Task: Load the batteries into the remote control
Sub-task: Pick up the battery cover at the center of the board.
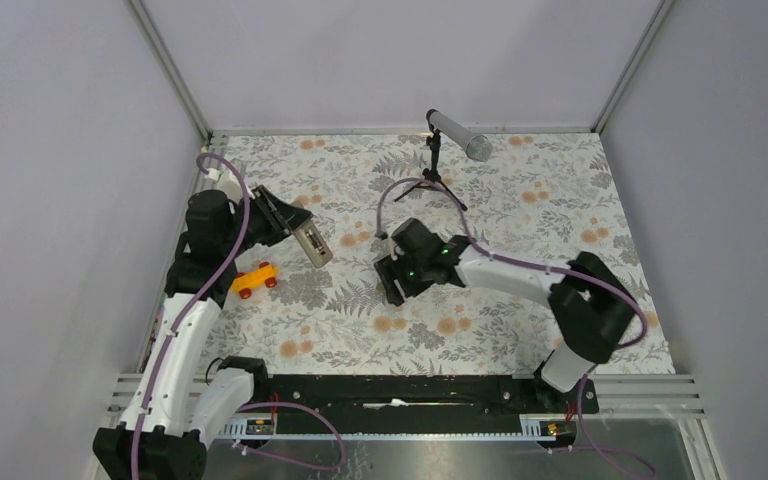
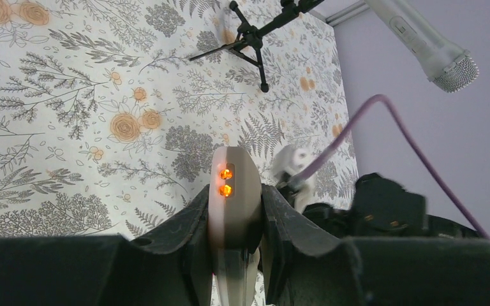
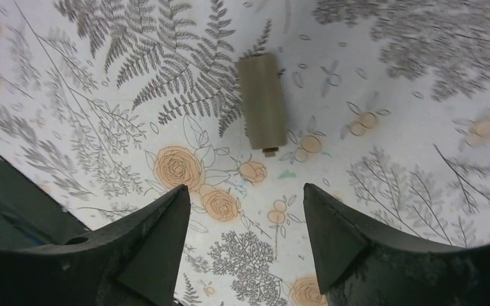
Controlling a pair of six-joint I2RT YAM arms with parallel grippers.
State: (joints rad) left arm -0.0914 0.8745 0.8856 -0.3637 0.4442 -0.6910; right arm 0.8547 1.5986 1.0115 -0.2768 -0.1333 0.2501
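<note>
Remote control [image 2: 233, 220] clamped in left end effector [image 2: 234, 194]; right end effector [image 3: 244, 188] gapes empty.

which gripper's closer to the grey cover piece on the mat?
Right. The right gripper hangs open just short of the grey cover piece; the left gripper is off to the left, shut on the remote control.

No text, brand or number can be read anywhere. The microphone [image 2: 421, 38] carries a small mark on its barrel, too blurred to make out.
</note>
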